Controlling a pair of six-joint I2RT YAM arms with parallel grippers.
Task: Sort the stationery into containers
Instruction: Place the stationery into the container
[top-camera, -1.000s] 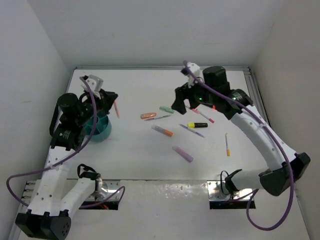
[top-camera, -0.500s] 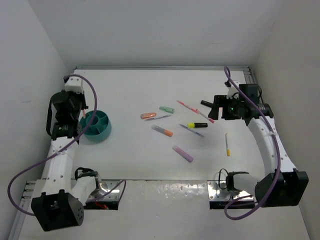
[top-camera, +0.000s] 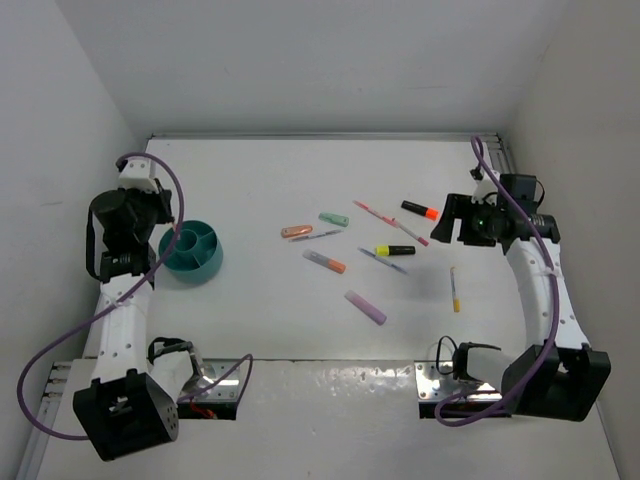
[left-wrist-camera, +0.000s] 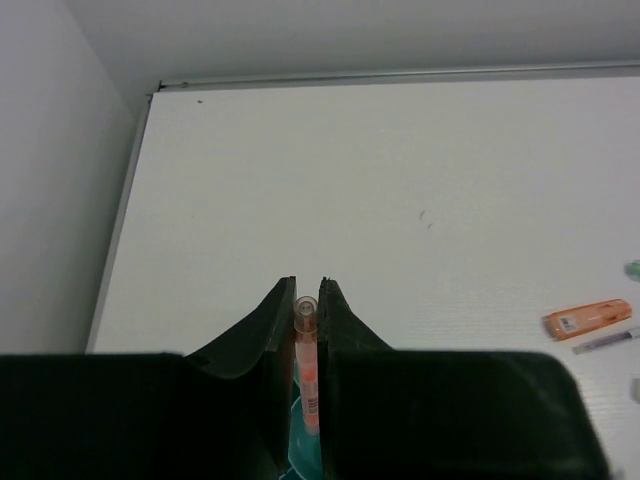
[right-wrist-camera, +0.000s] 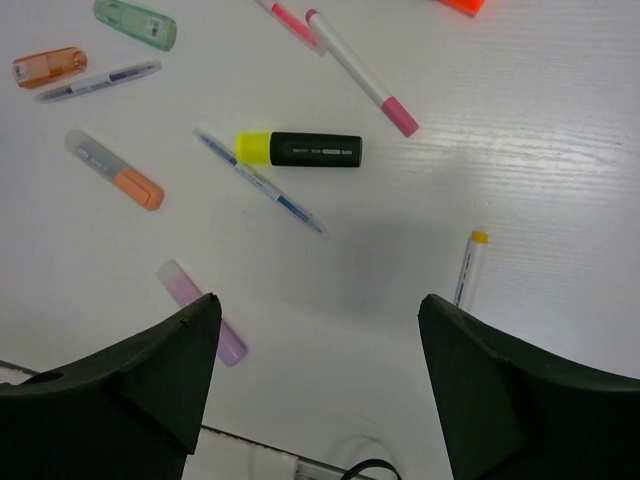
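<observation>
The worktop (top-camera: 270, 300) is white and matt, with a fine grain like painted wood in the right wrist view and a soft sheen where light falls. Along its far edge runs a rail (top-camera: 320, 135) of dull metal; the strip (top-camera: 330, 372) at the near edge is bare metal, shiny with blotchy reflections. The bowl (top-camera: 208, 264) looks like smooth teal plastic, slightly glossy. The fingers (left-wrist-camera: 268, 330) of the left gripper (left-wrist-camera: 307, 288) and the fingers (right-wrist-camera: 150, 370) of the right gripper (right-wrist-camera: 318, 305) are black plastic, matt. The orange pen (left-wrist-camera: 308, 360) is see-through plastic; the black highlighter (right-wrist-camera: 315, 150) is smooth and opaque.
</observation>
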